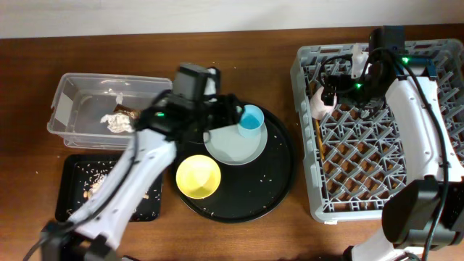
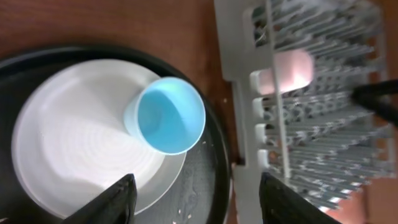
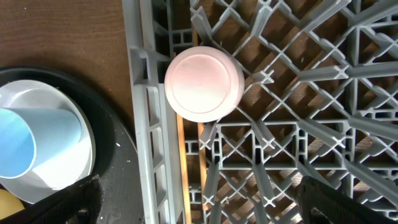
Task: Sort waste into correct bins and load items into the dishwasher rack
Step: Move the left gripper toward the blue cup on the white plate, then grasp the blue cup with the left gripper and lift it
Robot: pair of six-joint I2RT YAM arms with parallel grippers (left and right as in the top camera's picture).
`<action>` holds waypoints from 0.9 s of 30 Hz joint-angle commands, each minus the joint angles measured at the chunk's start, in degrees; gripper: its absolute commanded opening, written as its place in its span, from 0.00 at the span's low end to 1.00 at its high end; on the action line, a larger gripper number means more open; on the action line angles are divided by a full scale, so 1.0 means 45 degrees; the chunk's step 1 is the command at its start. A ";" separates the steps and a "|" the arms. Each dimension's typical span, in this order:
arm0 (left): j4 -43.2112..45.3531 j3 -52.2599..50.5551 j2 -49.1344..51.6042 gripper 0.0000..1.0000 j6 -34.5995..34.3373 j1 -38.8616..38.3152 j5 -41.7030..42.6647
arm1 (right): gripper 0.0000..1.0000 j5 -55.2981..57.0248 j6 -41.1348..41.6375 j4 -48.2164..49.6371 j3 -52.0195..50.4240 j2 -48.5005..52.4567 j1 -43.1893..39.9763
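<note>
A blue cup [image 2: 165,115] stands upright on the pale plate [image 2: 68,143], its mouth facing up. My left gripper [image 2: 196,202] is open just short of the cup, with nothing between its fingers. The yellow bowl [image 1: 198,176] sits beside the plate. The pink cup [image 3: 204,83] stands upside down in the grey dishwasher rack [image 3: 144,124], near its left wall. Two wooden chopsticks [image 3: 181,162] lie in the rack below the pink cup. My right gripper [image 3: 202,205] hangs open above them, empty. A white tissue [image 1: 116,122] and a wrapper [image 1: 130,112] lie in the clear tub [image 1: 69,87].
Plate, blue cup and bowl all rest on a large round black tray [image 1: 279,181] between the tub and the rack. A shallow black rectangular tray [image 1: 72,181] at the front left holds food scraps [image 1: 94,187]. The rack's left wall stands close to the round tray's edge.
</note>
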 commanded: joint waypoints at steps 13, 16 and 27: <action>0.1243 0.0078 0.3351 0.56 -0.0185 -0.0816 -0.2594 | 0.98 -0.0073 -0.0029 0.0000 0.0214 -0.0204 0.0019; 0.1486 0.0078 0.3818 0.45 -0.0189 -0.0816 -0.2599 | 0.98 -0.0073 -0.0029 0.0000 0.0214 -0.0199 0.0019; 0.1433 0.0083 0.3959 0.19 -0.0180 -0.0816 -0.2545 | 0.98 -0.0073 -0.0029 0.0000 0.0214 -0.0199 0.0019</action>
